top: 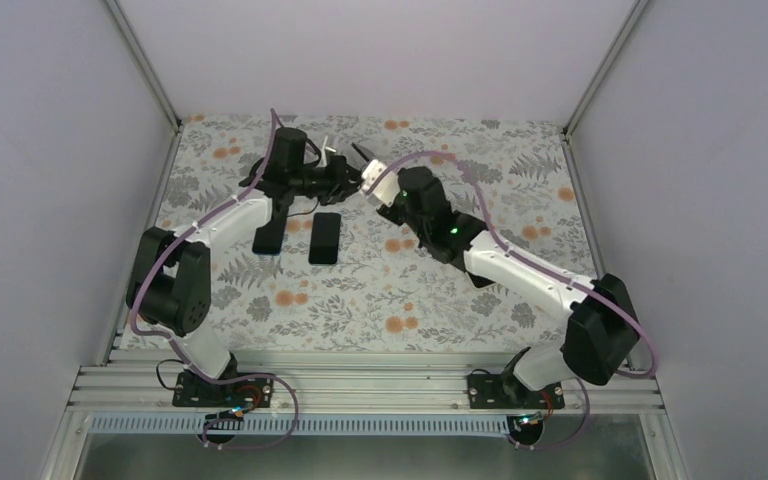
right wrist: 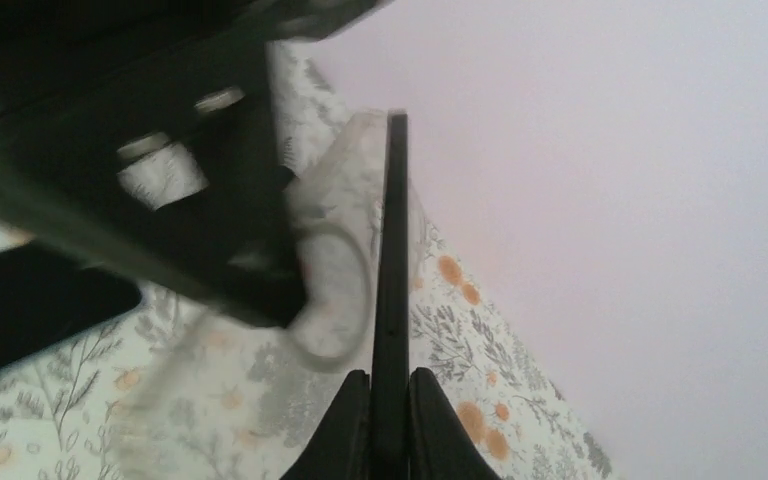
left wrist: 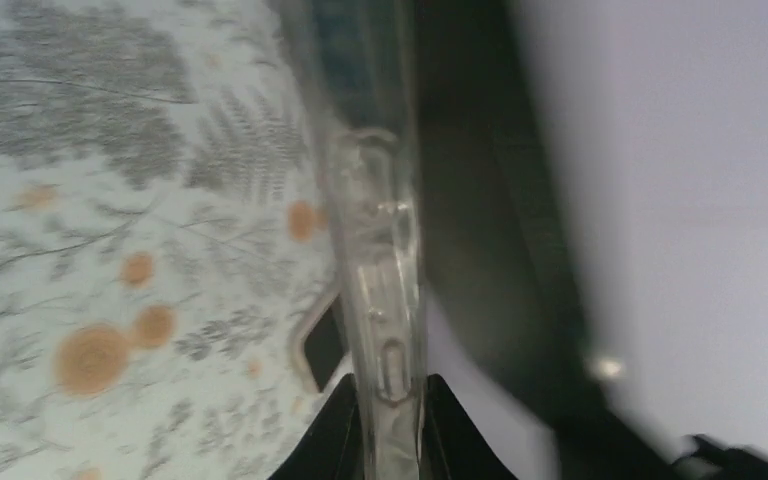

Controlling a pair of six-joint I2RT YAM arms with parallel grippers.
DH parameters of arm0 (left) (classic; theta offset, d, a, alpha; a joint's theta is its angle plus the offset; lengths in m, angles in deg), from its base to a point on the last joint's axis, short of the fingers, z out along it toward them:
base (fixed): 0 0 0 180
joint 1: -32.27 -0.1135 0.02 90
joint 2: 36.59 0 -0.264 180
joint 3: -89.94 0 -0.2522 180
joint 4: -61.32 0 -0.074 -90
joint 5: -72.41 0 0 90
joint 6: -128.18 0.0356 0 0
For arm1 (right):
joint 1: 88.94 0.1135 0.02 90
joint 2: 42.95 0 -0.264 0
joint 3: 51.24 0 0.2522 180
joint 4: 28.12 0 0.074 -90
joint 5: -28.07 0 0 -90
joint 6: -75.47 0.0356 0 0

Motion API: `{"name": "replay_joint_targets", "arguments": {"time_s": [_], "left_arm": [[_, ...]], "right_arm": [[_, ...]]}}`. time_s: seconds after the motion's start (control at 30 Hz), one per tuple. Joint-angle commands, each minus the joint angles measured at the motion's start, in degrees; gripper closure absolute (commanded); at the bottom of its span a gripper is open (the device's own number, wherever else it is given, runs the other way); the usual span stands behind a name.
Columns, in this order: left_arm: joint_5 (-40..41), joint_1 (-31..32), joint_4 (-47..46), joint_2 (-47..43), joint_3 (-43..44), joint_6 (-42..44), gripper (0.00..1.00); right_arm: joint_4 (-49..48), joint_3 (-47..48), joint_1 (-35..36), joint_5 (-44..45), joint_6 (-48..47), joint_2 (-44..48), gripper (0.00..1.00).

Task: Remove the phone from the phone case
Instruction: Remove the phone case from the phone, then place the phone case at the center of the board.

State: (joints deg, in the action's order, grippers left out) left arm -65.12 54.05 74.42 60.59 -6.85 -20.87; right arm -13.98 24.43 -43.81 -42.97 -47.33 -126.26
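While your left tool (left wrist: 388, 425) is clenched on the clear phone case (left wrist: 375, 230), your right tool (right wrist: 390, 410) pinches the black phone (right wrist: 396, 230) edgewise above the desk (top: 440, 290).

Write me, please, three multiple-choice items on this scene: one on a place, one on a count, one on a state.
1. Where is the clear case? A in the left gripper, above the table; B flat on the table; C under the right arm's base.
2. How many black slabs lie on the table? A one; B four; C three.
3. The right gripper is: A wide open; B shut on the black phone; C shut on nothing.
Key: 1 A, the left gripper clamps its edge. 2 C, two lie beside the left arm, one under the right arm. 3 B, it pinches the phone's thin edge.
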Motion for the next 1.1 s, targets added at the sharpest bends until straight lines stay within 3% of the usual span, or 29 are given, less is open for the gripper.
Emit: {"name": "replay_joint_targets", "arguments": {"time_s": [0.0, 0.2, 0.57, 1.07], "left_arm": [[7.10, -2.61, 6.82, -0.85, 0.77, 8.90, 0.98], [11.19, -3.15, 10.00, 0.94, 2.70, 14.47, 0.98], [7.38, -3.15, 13.86, 10.76, 12.97, 28.90, 0.98], [5.90, -1.70, 27.79, 32.31, 36.51, 39.35, 0.98]], "right_arm": [[4.03, 7.78, -5.16, 0.78, 6.41, 4.08, 0.96], [10.90, 13.58, -9.31, -7.25, 12.79, 5.86, 0.96], [13.94, 14.90, -14.70, -13.00, 16.88, 7.51, 0.96], [14.38, 14.65, -19.11, -16.78, 19.39, 6.37, 0.96]]}}
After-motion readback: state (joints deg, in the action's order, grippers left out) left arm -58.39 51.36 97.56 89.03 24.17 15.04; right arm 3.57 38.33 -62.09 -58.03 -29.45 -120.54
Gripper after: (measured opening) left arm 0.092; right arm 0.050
